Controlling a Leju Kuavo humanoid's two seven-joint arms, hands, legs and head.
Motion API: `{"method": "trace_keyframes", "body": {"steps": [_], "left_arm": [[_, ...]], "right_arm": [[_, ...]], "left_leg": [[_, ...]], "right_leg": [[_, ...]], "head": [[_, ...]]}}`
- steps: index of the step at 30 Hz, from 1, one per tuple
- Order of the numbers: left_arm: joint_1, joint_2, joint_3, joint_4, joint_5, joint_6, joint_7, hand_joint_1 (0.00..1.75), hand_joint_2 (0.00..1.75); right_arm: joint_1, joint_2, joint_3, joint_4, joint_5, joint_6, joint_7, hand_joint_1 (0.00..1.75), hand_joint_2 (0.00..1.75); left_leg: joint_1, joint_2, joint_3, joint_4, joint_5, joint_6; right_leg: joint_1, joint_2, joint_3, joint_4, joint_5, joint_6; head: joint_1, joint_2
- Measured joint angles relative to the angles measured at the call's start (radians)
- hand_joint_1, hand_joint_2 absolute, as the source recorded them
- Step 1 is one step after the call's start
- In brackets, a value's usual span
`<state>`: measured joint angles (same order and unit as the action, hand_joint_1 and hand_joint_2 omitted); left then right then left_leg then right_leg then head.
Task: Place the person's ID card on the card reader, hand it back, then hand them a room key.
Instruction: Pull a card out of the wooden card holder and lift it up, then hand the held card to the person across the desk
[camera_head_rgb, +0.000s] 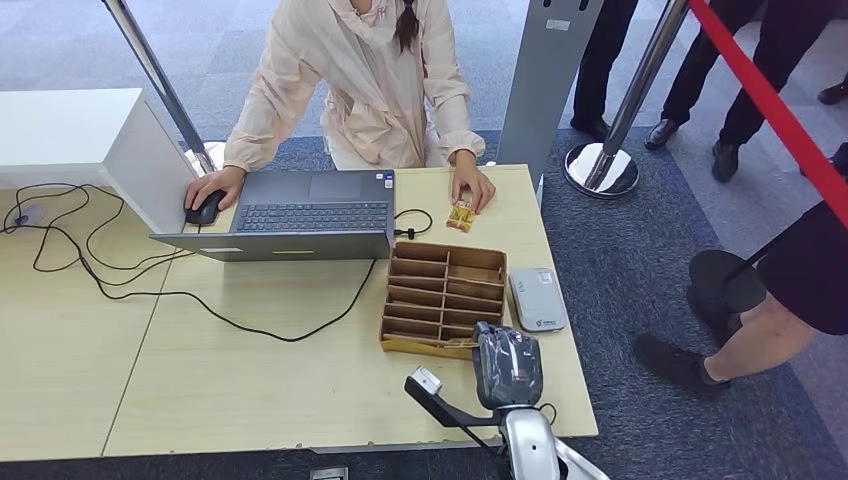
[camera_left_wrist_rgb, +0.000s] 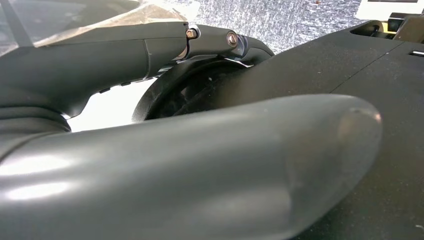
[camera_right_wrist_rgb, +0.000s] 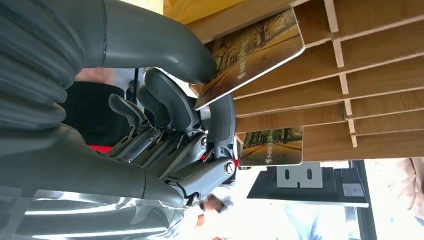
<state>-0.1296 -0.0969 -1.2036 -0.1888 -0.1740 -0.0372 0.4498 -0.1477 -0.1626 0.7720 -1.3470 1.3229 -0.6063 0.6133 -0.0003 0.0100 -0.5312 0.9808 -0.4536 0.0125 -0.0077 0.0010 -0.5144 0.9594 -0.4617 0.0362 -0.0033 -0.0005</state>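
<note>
My right hand (camera_head_rgb: 507, 365) hovers over the near edge of the wooden slotted card holder (camera_head_rgb: 440, 290). In the right wrist view, this hand (camera_right_wrist_rgb: 165, 130) pinches a room key card (camera_right_wrist_rgb: 250, 55), printed with autumn trees, between thumb and a finger; the card's far end lies among the holder's slats (camera_right_wrist_rgb: 380, 100). A second key card (camera_right_wrist_rgb: 271, 146) stands in a slot. The grey-white card reader (camera_head_rgb: 536, 298) lies right of the holder. A small yellow-brown card (camera_head_rgb: 460, 216) lies by the person's hand (camera_head_rgb: 472, 188). My left hand (camera_left_wrist_rgb: 200, 170) hangs by my dark body and holds nothing.
A person in a pale jacket (camera_head_rgb: 360, 80) stands across the table with one hand on a mouse (camera_head_rgb: 205, 208) beside an open laptop (camera_head_rgb: 300, 215). Black cables (camera_head_rgb: 120, 270) trail over the left of the table. A red rope (camera_head_rgb: 770, 100) and other people stand to the right.
</note>
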Motion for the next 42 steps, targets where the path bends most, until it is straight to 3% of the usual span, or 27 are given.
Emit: {"method": "trace_keyframes", "body": {"steps": [23,35,42], "left_arm": [[0.0,0.0,-0.001,0.0,0.0,-0.004,-0.008,0.0,0.0],[-0.001,0.0,-0.002,0.0,0.0,-0.004,-0.008,0.0,0.0],[-0.002,0.0,-0.007,0.0,0.0,-0.008,-0.008,0.0,0.0]], "right_arm": [[-0.025,0.014,-0.056,-0.17,0.018,0.065,-0.057,1.59,1.75],[-0.029,0.015,-0.071,-0.267,0.045,0.067,-0.075,1.65,1.75],[-0.064,0.013,-0.114,-0.398,0.112,0.049,-0.079,1.73,1.75]], "left_leg": [[0.0,0.0,0.0,0.0,0.0,0.0],[0.0,0.0,0.0,0.0,0.0,0.0],[0.0,0.0,0.0,0.0,0.0,0.0]], "right_leg": [[0.0,0.0,0.0,0.0,0.0,0.0],[0.0,0.0,0.0,0.0,0.0,0.0],[0.0,0.0,0.0,0.0,0.0,0.0]], "head": [[0.0,0.0],[0.0,0.0],[0.0,0.0]]}}
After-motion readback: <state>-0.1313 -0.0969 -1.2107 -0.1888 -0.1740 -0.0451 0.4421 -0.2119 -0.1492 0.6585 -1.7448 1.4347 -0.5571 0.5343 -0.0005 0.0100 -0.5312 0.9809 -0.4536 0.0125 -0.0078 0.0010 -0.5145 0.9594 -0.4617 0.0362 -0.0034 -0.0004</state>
